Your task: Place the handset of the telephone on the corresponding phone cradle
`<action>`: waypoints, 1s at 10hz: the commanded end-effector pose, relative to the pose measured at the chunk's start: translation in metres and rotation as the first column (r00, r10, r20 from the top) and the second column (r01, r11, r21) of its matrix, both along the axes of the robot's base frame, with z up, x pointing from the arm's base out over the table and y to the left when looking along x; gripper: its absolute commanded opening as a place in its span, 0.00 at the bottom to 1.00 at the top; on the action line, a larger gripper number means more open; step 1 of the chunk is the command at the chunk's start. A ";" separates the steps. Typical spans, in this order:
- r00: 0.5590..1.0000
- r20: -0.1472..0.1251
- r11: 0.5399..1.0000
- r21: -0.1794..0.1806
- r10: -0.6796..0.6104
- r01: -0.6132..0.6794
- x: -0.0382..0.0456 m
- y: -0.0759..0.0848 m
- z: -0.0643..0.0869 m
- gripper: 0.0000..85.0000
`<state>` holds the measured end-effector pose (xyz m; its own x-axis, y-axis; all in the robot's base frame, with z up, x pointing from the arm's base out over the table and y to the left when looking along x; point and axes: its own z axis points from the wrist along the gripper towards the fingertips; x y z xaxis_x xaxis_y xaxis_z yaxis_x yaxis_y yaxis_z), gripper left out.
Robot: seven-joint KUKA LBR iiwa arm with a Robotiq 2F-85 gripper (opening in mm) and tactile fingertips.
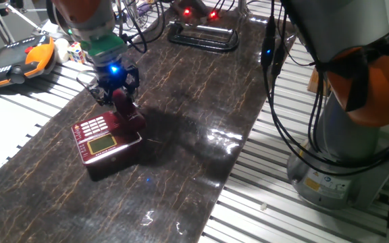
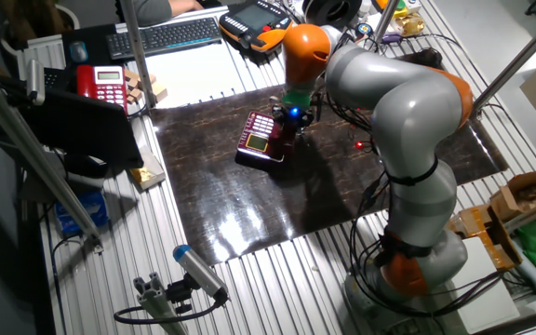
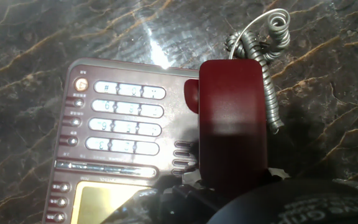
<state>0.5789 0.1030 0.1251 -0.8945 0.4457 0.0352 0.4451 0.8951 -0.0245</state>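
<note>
The dark red telephone lies on the dark marbled mat, with pale keypad buttons and a yellowish-green display. My gripper is right above its far-right side and is shut on the dark red handset. In the hand view the handset runs along the phone's right side over the phone cradle, which is mostly hidden beneath it. The curly silver-grey cord trails off the far end onto the mat. I cannot tell whether the handset touches the cradle. The other fixed view shows the gripper and the phone.
An orange-black device lies at the far left off the mat. A black metal frame stands at the mat's far end. A second red phone, a keyboard and wooden blocks lie beyond the mat. The arm's base stands at the right.
</note>
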 end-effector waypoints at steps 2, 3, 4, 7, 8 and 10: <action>1.000 0.001 1.000 -0.010 0.005 -0.005 -0.0004 0.000 0.001 0.59; 1.000 0.004 1.000 -0.027 0.011 -0.011 -0.0004 0.000 0.001 0.60; 1.000 -0.004 0.999 -0.033 0.023 -0.023 -0.0004 0.000 0.001 0.64; 0.996 -0.045 0.997 -0.016 0.080 -0.081 -0.0004 0.000 0.001 0.55; 0.995 -0.056 0.996 -0.019 0.084 -0.086 -0.0004 0.000 0.001 0.60; 0.996 -0.054 0.997 -0.028 0.075 -0.076 -0.0004 0.000 0.001 0.60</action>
